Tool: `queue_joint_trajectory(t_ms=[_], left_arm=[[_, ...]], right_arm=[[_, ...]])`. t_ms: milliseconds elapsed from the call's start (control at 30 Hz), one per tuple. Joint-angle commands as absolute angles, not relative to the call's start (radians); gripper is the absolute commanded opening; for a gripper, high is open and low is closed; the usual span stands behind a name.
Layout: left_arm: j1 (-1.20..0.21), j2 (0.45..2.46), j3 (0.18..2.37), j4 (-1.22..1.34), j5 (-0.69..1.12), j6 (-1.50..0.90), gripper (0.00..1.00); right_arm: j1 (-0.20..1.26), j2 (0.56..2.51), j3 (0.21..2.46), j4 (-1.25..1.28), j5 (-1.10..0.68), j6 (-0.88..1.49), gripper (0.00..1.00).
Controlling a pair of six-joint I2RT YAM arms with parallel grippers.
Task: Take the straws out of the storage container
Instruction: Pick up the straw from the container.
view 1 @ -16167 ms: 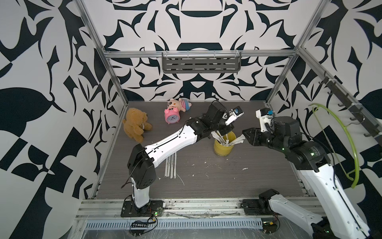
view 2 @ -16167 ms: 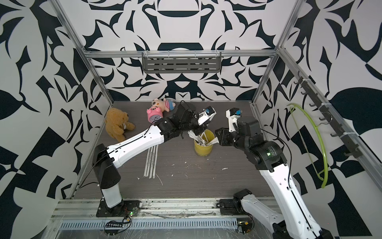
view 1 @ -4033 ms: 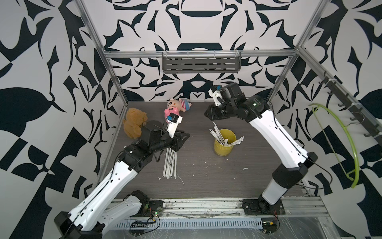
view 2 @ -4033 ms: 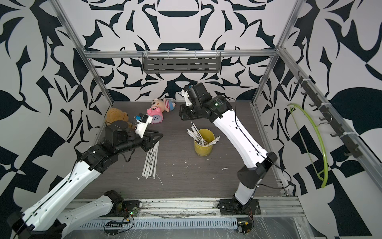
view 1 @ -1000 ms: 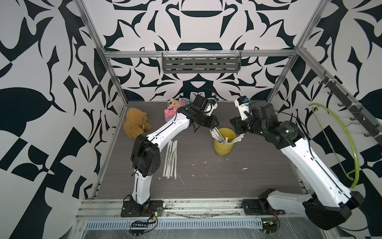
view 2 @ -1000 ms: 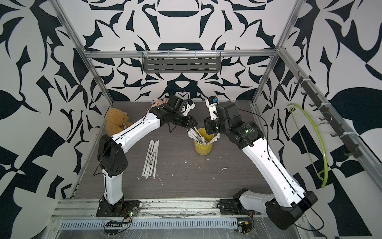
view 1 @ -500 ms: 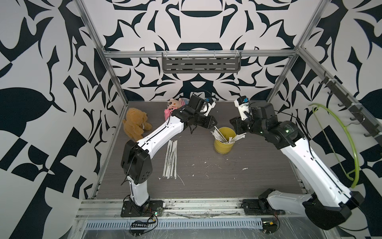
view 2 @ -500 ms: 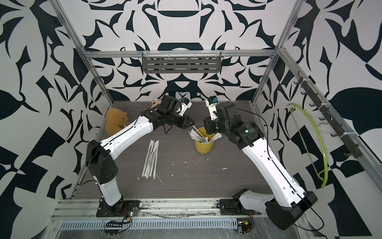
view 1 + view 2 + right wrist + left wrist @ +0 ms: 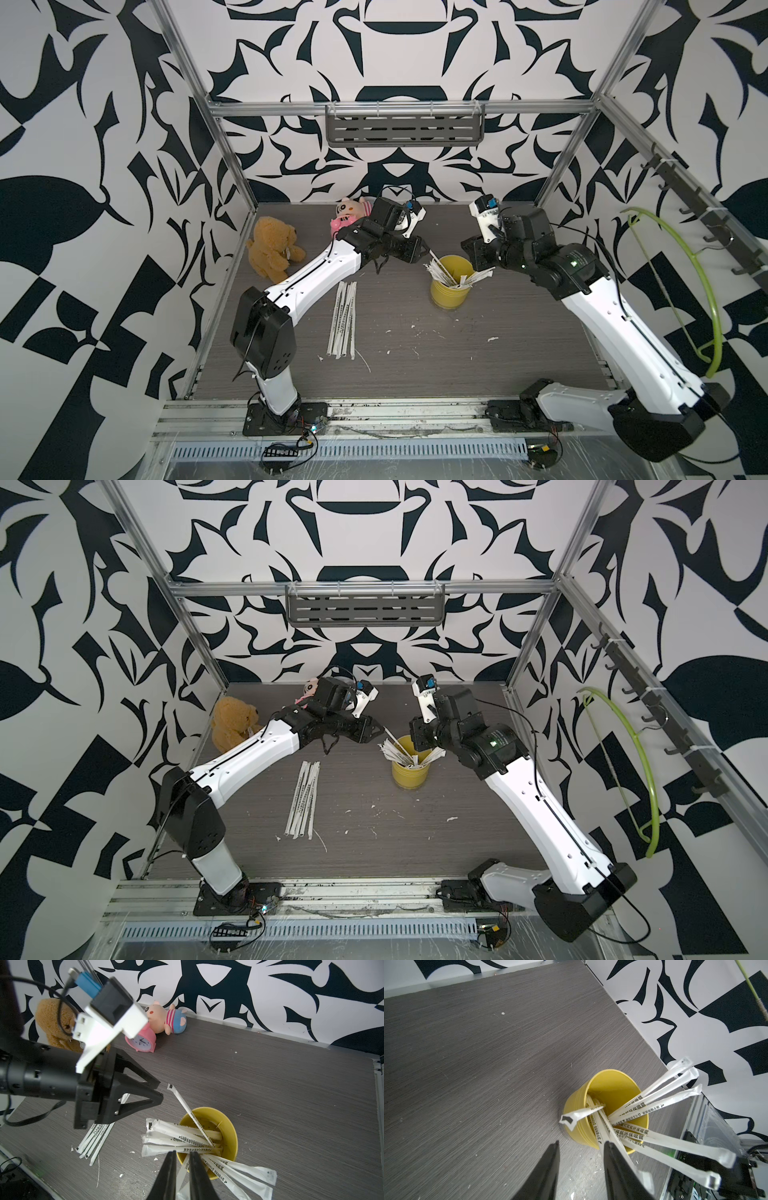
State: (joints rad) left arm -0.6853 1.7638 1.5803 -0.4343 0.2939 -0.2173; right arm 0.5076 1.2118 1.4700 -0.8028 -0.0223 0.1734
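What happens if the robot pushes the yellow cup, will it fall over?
It might tip: the cup stands upright, looks light, and long straws lean out past its rim, so a tug on one could pull it over. Pushed low, it would probably slide on the smooth table. Lying down, being round, it could roll.

Teddy bear (image 9: 272, 245), pink alarm clock (image 9: 141, 1040) and pig plush (image 9: 164, 1020) sit back-left.

Cup (image 9: 451, 293): one. Straws in it (image 9: 182, 1136): about nine. Loose straws (image 9: 343, 320): about four. Plush toys (image 9: 272, 249): two. Clock (image 9: 141, 1041): one.
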Motion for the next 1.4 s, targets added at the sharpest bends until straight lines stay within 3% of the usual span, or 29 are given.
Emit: queue_joint_trajectory(t_ms=[0, 400, 600, 767, 933, 1367], left_arm=[[-0.681, 1.816, 1.614, -0.408, 0.327, -0.247, 0.42], [-0.682, 1.903, 1.664, -0.364, 0.361, -0.254, 0.41], [-0.681, 1.927, 1.697, -0.333, 0.371, -0.244, 0.34], [-0.682, 1.943, 1.719, -0.334, 0.393, -0.237, 0.18], [-0.682, 1.935, 1.732, -0.340, 0.385, -0.225, 0.10], [-0.681, 1.877, 1.888, -0.470, 0.317, -0.121, 0.00]], right_arm=[[0.504, 1.198, 1.479, -0.771, -0.031, 0.159, 0.18], [0.495, 1.193, 1.467, -0.778, -0.011, 0.144, 0.17], [0.492, 1.200, 1.466, -0.776, -0.011, 0.138, 0.17], [0.486, 1.195, 1.462, -0.778, -0.008, 0.134, 0.16], [0.482, 1.193, 1.458, -0.775, -0.008, 0.135, 0.16], [0.480, 1.188, 1.479, -0.776, -0.017, 0.139, 0.16]])
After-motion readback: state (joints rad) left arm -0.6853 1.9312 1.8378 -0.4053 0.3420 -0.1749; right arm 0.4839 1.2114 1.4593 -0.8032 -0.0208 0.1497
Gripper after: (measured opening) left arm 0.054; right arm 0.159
